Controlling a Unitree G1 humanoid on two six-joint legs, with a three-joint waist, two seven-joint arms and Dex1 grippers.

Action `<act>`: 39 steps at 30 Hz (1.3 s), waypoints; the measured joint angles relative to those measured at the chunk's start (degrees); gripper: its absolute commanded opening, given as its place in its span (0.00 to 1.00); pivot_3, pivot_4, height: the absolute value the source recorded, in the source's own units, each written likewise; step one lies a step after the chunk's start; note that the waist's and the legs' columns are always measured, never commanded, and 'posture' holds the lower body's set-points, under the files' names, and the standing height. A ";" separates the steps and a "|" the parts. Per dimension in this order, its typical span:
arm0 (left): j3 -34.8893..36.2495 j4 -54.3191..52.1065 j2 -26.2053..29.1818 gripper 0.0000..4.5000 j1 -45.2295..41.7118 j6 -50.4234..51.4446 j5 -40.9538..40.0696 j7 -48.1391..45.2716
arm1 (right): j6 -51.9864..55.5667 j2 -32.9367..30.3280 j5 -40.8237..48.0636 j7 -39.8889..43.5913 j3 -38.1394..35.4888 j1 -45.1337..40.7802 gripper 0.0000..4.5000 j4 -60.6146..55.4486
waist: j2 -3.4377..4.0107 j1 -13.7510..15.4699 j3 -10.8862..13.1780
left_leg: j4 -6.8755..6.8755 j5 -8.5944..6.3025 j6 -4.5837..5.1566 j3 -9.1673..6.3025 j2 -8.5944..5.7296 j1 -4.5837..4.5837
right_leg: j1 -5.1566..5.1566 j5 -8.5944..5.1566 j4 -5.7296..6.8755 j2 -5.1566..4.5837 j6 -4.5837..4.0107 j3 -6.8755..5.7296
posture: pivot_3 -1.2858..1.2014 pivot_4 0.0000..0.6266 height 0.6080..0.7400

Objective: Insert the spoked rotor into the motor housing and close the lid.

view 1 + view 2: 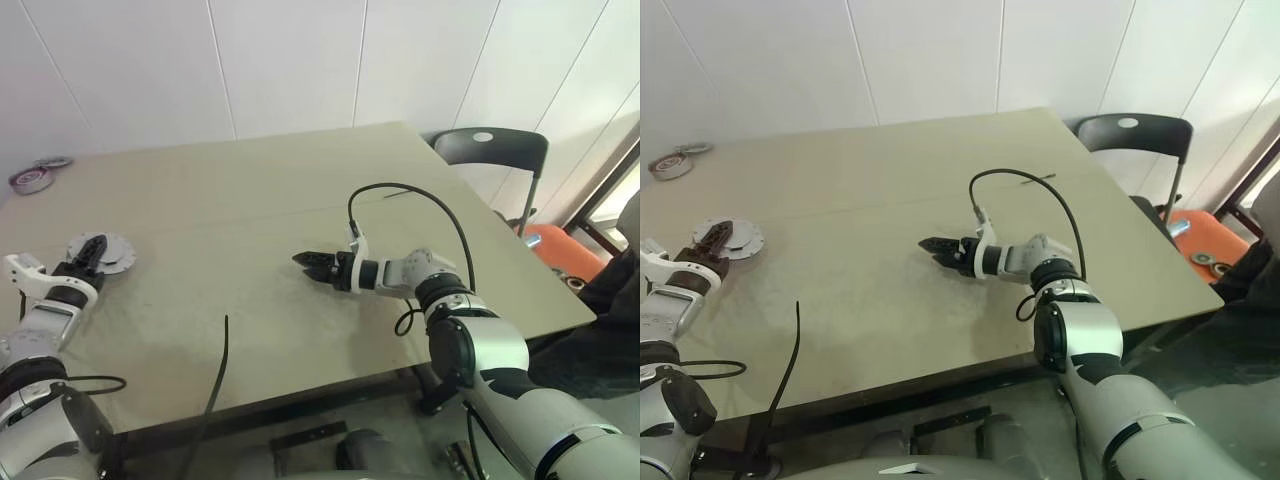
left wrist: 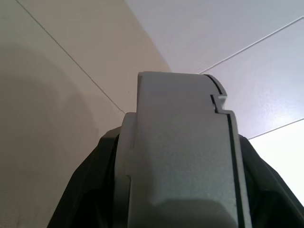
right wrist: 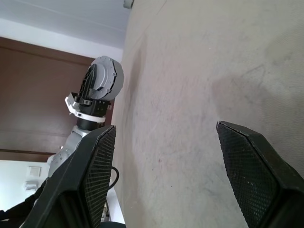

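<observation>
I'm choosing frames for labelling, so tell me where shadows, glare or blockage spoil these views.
Left eye view: even light, only faint soft shadows on the table, no glare, and the right end effector is plainly lit. Left wrist view: the lid blocks most of the scene. Right wrist view: dark fingers frame a shadowed patch of table.

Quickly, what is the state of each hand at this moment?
Left hand: closed on the grey disc.
Right hand: open, holding nothing.
</observation>
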 measured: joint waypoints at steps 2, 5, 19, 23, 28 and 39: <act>0.51 1.61 0.50 0.60 -0.29 -0.92 0.60 -0.05 | -0.14 -0.09 -0.05 -0.05 0.00 0.02 0.79 0.00 | 0.00 -0.06 0.00 | 0.00 0.00 0.00 0.00 0.00 0.00 | -0.02 0.00 0.01 0.00 0.00 0.00 | 0.52 0.00 1.00; 1.19 3.92 1.15 0.60 -0.78 -2.10 1.60 -0.18 | -0.35 -0.10 -0.12 -0.21 0.01 0.04 0.79 0.00 | 0.00 0.02 0.00 | -0.01 0.00 0.00 -0.03 0.01 -0.03 | -0.04 0.00 0.03 -0.02 0.00 -0.01 | 0.52 0.00 1.00; 0.80 10.50 1.52 0.60 -4.49 -6.07 7.61 -0.30 | -1.00 -0.29 -0.61 -0.90 0.09 0.82 0.79 -0.03 | -0.05 0.12 -0.03 | -0.02 0.01 -0.02 -0.06 -0.02 -0.06 | -0.06 0.01 0.08 -0.25 0.00 -0.06 | 0.52 0.00 1.00; -0.27 11.46 1.51 0.60 -5.03 -6.19 9.78 -0.29 | -1.15 -0.31 -1.14 -1.10 0.20 1.08 0.79 -0.05 | -0.05 0.07 -0.03 | -0.02 0.01 -0.02 -0.07 -0.03 -0.06 | -0.08 0.01 0.09 -0.27 0.00 -0.07 | 0.52 0.00 1.00; -0.90 12.65 1.52 0.60 -5.83 -7.69 12.06 -0.03 | -1.42 -0.33 -1.24 -1.64 0.19 1.23 0.79 -0.06 | -0.06 0.13 -0.04 | -0.03 0.01 -0.03 -0.07 -0.04 -0.06 | -0.10 0.01 0.13 -0.32 0.00 -0.08 | 0.52 0.00 1.00; -1.22 13.81 1.11 0.99 -6.75 -9.51 14.44 0.25 | -2.21 -0.30 -1.22 -2.63 0.02 1.23 0.80 -0.06 | -0.08 0.12 -0.05 | -0.02 0.04 -0.08 -0.07 -0.14 -0.05 | -0.10 0.02 0.23 -0.46 0.01 -0.10 | 0.52 0.00 1.00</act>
